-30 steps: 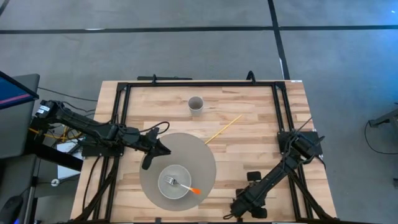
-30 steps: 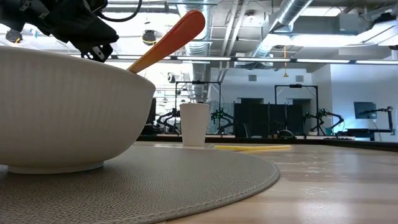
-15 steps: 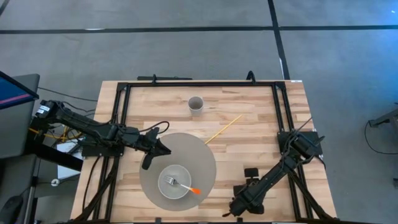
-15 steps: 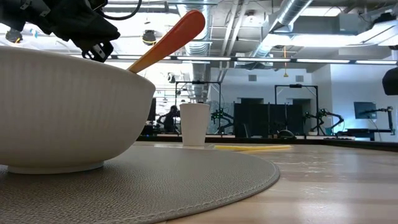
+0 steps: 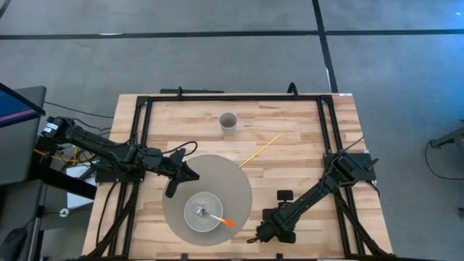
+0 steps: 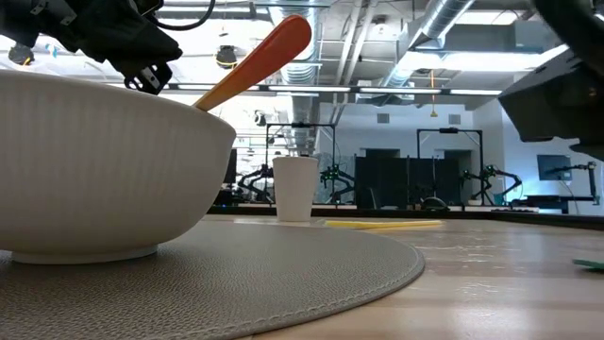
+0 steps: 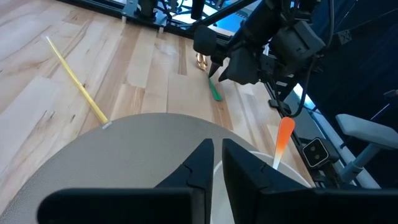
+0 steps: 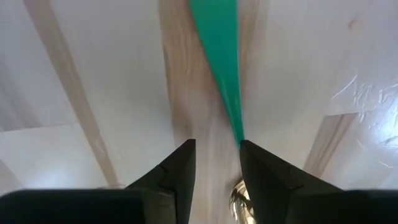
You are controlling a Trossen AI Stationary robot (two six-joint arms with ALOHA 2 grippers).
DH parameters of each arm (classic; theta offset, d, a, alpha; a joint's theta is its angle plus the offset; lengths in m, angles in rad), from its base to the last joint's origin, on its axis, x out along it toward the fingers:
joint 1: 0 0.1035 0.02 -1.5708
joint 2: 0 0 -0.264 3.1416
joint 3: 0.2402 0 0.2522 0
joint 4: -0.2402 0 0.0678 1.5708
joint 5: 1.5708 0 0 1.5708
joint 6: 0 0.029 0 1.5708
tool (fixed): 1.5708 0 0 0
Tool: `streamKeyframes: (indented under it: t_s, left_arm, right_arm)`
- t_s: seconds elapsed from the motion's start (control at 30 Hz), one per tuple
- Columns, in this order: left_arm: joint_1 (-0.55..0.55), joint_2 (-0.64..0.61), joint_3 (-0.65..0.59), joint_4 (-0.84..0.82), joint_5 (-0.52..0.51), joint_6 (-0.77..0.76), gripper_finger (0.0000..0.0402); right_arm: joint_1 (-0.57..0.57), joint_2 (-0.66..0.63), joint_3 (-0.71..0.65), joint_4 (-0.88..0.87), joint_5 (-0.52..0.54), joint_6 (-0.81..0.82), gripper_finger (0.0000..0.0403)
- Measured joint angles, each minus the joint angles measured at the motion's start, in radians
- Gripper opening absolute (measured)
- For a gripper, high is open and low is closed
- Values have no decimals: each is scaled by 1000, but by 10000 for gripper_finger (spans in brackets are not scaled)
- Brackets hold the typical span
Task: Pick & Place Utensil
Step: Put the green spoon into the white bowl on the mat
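A green utensil lies flat on the counter, near its front edge, right of the round mat. The right end effector hangs just above it, fingers apart, one fingertip beside the green handle. A fork with an orange handle rests in the white bowl on the mat. The left end effector waits over the mat's left edge, fingers nearly together, holding nothing. Farther back are yellow chopsticks and a cup.

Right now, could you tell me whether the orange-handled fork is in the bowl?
In: the fork lies in the white bowl, its handle over the rim.
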Motion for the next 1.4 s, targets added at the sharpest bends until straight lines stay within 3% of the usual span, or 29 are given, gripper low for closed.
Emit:
streamKeyframes:
  t_s: [0.37,0.77,0.87,1.07,1.23,1.4]
  left_arm:
    - [0,0,0,0,0,0,34]
    - [0,0,0,6,0,0,34]
    - [0,0,0,7,0,0,34]
    - [0,0,0,11,0,0,34]
    - [0,0,0,11,0,0,34]
    - [0,0,0,18,0,0,34]
  right_arm:
    - [-4,0,2,-10,74,1,119]
    - [-15,-11,-73,80,69,-13,117]
    - [-21,-11,-82,94,52,-43,100]
    - [-45,-12,-86,149,3,-144,13]
    - [-62,-2,-35,98,6,-156,24]
    - [-72,3,70,72,75,-157,5]
